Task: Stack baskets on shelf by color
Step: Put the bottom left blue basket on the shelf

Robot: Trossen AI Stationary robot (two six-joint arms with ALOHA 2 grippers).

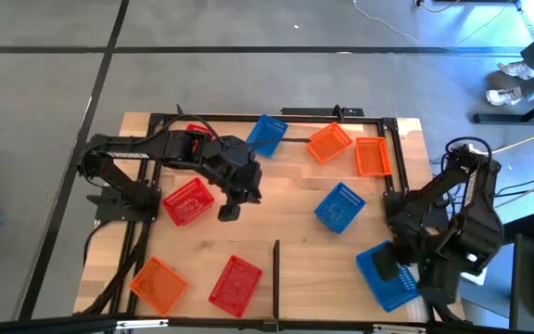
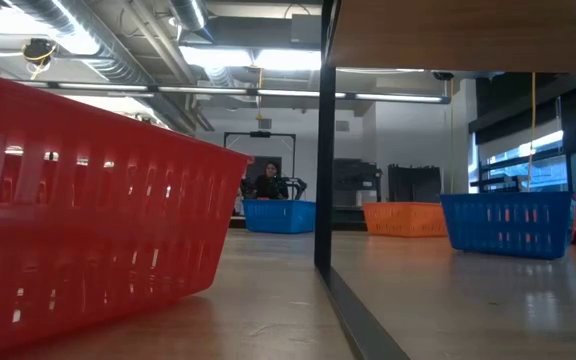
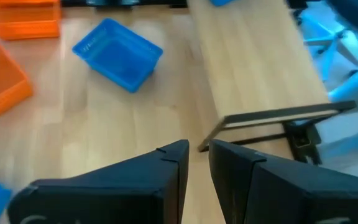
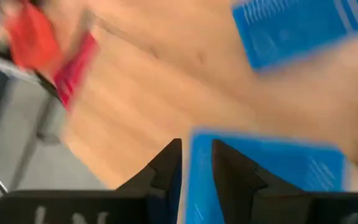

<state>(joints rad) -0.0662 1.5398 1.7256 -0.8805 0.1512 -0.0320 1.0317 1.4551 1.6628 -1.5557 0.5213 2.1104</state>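
Observation:
Nine mesh baskets lie scattered on the wooden shelf board (image 1: 286, 213). My right gripper (image 1: 403, 269) (image 4: 196, 163) stands at the board's near right corner, part open above a blue basket (image 1: 383, 278). My left gripper (image 1: 230, 210) (image 3: 198, 158) hovers shut over bare wood near the board's middle, beside a red basket (image 1: 188, 201), and touches nothing. A second blue basket (image 1: 339, 206) (image 3: 118, 53) rests flat on its bottom right of centre. A third blue basket (image 1: 267, 133) sits at the far rail. Two orange baskets (image 1: 330, 142) (image 1: 372, 156) lie far right. My right gripper hovers above the blue basket, with nothing between its fingers. The fingers come from above, slanting down.
A red basket (image 1: 236, 283) (image 2: 78, 210) and an orange one (image 1: 158, 283) lie at the near edge, left of the black divider strip (image 1: 276, 274) (image 2: 323, 150). A third red basket (image 1: 196, 133) shows under the left arm. Black frame rails (image 1: 248, 116) edge the board.

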